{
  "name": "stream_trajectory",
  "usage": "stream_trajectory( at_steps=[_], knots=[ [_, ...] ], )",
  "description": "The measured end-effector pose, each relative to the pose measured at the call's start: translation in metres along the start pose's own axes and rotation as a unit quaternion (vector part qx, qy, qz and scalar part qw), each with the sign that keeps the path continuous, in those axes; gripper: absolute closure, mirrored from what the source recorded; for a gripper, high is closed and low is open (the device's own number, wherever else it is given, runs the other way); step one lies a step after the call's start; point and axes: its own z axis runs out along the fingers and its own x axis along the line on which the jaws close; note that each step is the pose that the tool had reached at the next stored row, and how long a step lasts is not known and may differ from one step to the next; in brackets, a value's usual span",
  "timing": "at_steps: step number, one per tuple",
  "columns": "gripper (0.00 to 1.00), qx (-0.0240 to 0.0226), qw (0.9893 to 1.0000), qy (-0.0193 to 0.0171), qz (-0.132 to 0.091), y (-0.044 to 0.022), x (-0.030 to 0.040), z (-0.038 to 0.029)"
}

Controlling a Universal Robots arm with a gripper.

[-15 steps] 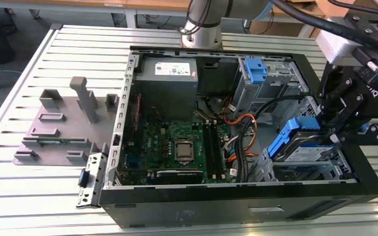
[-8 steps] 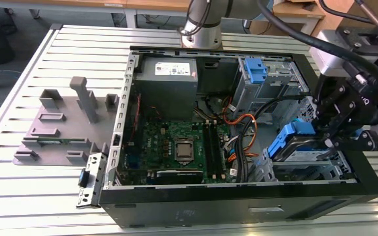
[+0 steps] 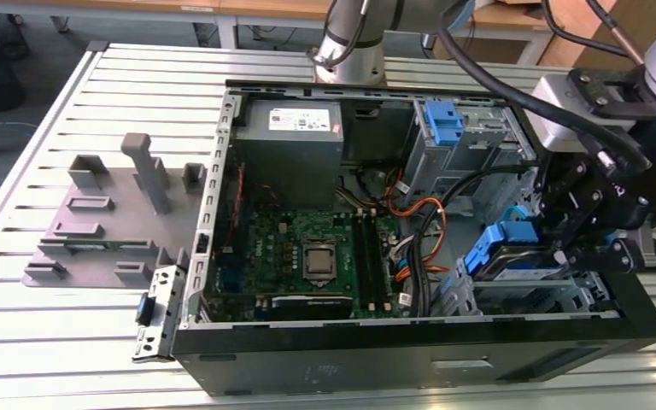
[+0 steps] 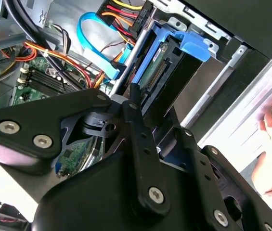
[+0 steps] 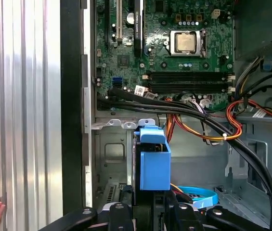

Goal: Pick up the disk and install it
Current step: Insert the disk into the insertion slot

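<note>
I am watching the claw clamping the disk by its blue frame and holding it on edge in the metal drive bay of the open computer case, near the green motherboard, on the exterior view's right.

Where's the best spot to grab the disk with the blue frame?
Probably its two flat faces, at the end with the connector, coming from the open side of the case. The disk stands on edge, partly in its bay, leaving that end free. The gripper pinches it there.
</note>
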Motion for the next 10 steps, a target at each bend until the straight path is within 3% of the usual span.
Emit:
stream_trajectory(
  at_steps=[3,10],
  knots=[
    [0.65,0.0000,1.0000,0.0000,0.000,0.0000,0.0001,0.0048],
    [0.64,0.0000,1.0000,0.0000,0.000,0.0000,0.0002,0.0052]
  ],
)
